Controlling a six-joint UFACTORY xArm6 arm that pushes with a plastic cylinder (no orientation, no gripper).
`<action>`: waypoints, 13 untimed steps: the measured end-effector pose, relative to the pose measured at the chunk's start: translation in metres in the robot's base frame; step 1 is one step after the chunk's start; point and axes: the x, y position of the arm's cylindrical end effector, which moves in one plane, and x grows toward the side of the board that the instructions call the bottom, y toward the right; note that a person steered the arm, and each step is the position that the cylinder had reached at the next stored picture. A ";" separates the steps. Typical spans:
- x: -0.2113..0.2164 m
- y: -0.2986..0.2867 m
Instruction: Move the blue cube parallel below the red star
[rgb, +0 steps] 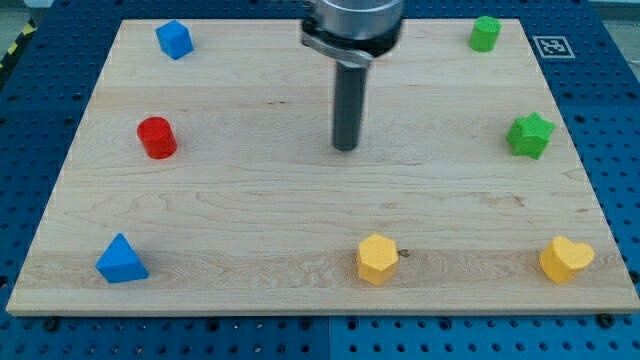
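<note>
A blue cube (174, 39) sits near the board's top left corner. No red star shows; the only red block in view is a red cylinder (156, 137) at the left side, below the blue cube. My tip (346, 148) rests on the board near the centre, far to the right of both the blue cube and the red cylinder, touching no block. The rod hangs from the arm's head at the view's top.
A blue triangular block (121, 260) lies at bottom left. A yellow hexagonal block (377, 258) and a yellow heart (565, 259) lie along the bottom. A green star (529, 135) is at the right, a green cylinder (485, 33) at top right. The wooden board (250, 200) has edges all round.
</note>
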 end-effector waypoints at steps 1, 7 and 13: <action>-0.023 -0.051; -0.200 -0.300; -0.106 -0.129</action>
